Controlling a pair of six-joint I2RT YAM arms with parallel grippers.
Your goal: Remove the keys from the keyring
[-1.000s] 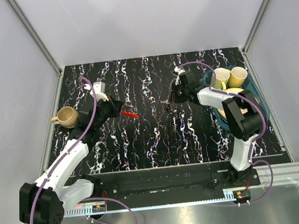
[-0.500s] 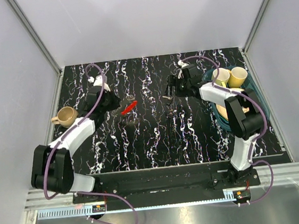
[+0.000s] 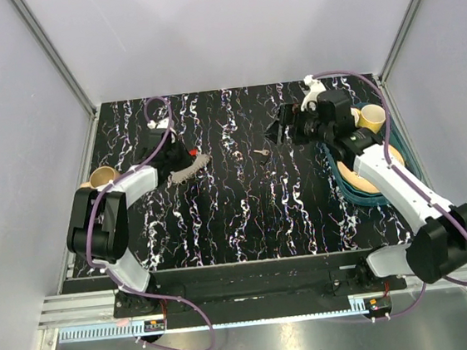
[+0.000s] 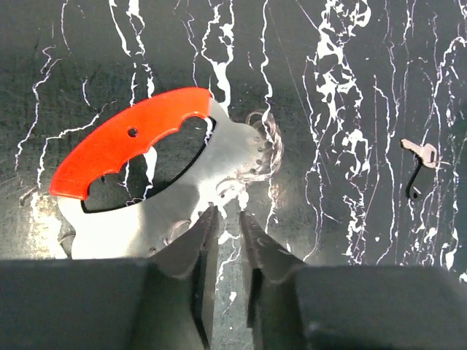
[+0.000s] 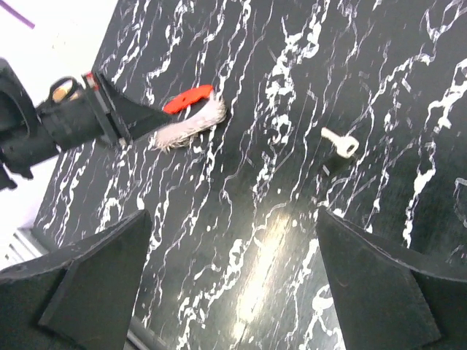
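One small silver key (image 3: 262,152) (image 4: 422,152) (image 5: 341,142) lies alone on the black marbled table, between the two arms. The rest of the bunch, a red curved piece (image 4: 128,142) (image 5: 188,98) on a flat silver-grey blade (image 4: 175,208) (image 3: 187,172), lies at the tip of my left gripper (image 3: 179,166) (image 4: 226,213). A thin keyring (image 4: 266,140) shows blurred at the bunch's right end. The left jaws stand a narrow slit apart with only table between them. My right gripper (image 3: 284,129) (image 5: 233,213) hovers wide open, to the right of the lone key.
A tan mug (image 3: 102,177) stands at the table's left edge beside the left arm. A teal basket (image 3: 347,181) with yellow cups (image 3: 370,117) sits at the right, under the right arm. The marbled table (image 3: 246,215) has grey walls on three sides.
The right gripper opened, let go of one key and pulled back to the right; the key now lies on the table. The left gripper came down with the bunch and parted its jaws slightly.
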